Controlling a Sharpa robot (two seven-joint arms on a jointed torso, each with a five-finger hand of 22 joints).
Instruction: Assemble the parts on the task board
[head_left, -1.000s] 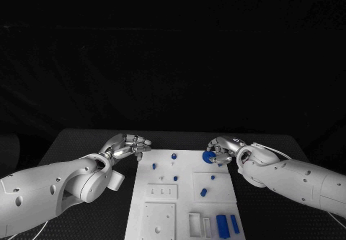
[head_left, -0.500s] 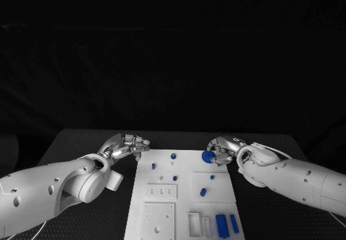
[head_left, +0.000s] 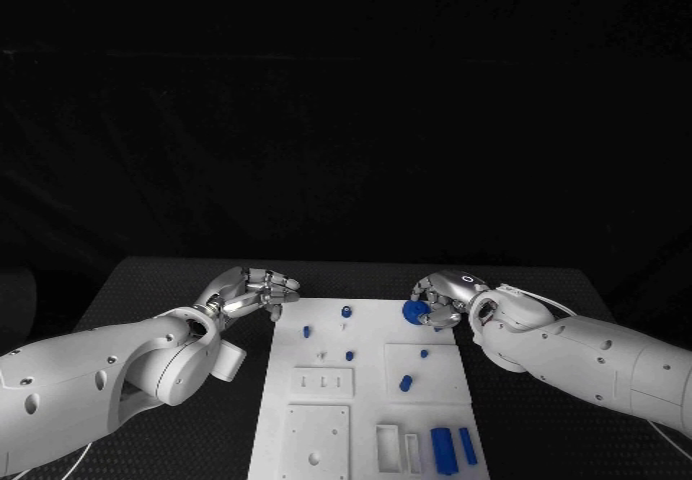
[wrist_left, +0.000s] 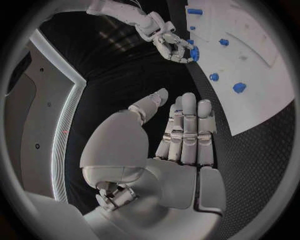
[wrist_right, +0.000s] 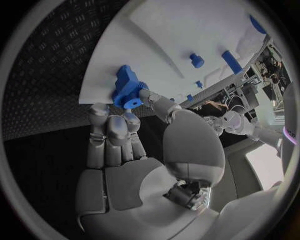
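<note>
The white task board (head_left: 329, 412) lies in the middle of the black table. At its far right corner my right hand (head_left: 447, 296) pinches a round blue part (head_left: 415, 313) between thumb and fingers, just above the board's edge. The right wrist view shows that toothed blue part (wrist_right: 127, 90) at the fingertips, over the board's corner (wrist_right: 162, 45). My left hand (head_left: 254, 290) hovers just off the far left corner. In the left wrist view its fingers (wrist_left: 187, 130) lie straight and together with nothing in them.
Small blue pegs stand on the board's far half (head_left: 348, 312) (head_left: 307, 331) (head_left: 351, 355), and another blue piece lies on a raised square (head_left: 407, 382). Two long blue blocks (head_left: 444, 450) rest near the front edge, beside white slots (head_left: 389, 447). Black table flanks the board.
</note>
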